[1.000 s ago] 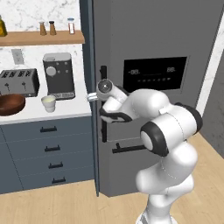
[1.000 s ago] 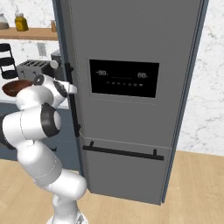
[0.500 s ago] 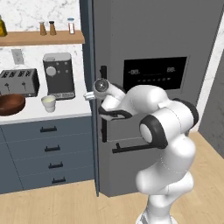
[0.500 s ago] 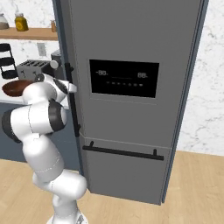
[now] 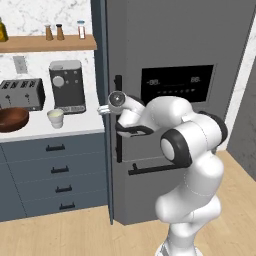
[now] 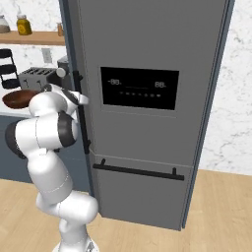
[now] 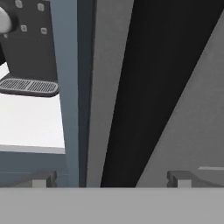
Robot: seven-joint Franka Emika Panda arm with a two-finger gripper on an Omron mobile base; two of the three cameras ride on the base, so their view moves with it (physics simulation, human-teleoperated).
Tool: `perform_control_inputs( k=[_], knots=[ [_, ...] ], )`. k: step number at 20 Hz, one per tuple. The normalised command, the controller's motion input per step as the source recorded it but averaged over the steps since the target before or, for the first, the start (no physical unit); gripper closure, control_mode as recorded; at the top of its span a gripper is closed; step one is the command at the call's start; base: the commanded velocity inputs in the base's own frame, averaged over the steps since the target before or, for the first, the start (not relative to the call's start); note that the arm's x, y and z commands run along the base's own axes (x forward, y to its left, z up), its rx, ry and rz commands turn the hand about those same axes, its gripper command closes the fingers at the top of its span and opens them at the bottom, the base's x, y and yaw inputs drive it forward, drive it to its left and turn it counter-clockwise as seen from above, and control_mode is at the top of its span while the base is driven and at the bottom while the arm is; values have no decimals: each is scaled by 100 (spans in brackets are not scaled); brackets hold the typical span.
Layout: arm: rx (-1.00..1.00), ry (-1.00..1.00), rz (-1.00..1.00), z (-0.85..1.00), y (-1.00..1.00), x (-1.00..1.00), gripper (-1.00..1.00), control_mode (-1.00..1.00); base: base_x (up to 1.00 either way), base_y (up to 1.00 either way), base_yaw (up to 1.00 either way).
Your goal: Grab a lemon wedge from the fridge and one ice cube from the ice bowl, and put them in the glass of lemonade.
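The fridge (image 5: 170,60) is closed, and its black vertical handle (image 7: 144,87) is seen in the hand view between the two fingertips of the gripper (image 7: 113,179). The jaws are wide open and nothing is held. The long axis of the handle runs up and down along the left edge of the door, straight ahead of the gripper. The brown bowl (image 5: 12,119) and the small cup (image 5: 55,118) stand on the counter (image 5: 75,127), left of the fridge. The lemon wedge is presumably inside.

matt grey fridge (image 5: 175,45), wooden ice bowl (image 5: 12,120)
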Motion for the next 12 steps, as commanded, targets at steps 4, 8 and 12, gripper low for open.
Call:
perform_control_inputs(
  k=[4, 8, 12],
  knots=[
    [3, 0, 0, 3, -19, 0, -100, -100, 0, 0, 0],
    [0, 0, 0, 0, 0, 15, -100, -100, 0, 0, 0],
    [0, 0, 0, 0, 0, 16, -100, -100, 0, 0, 0]
  ],
)
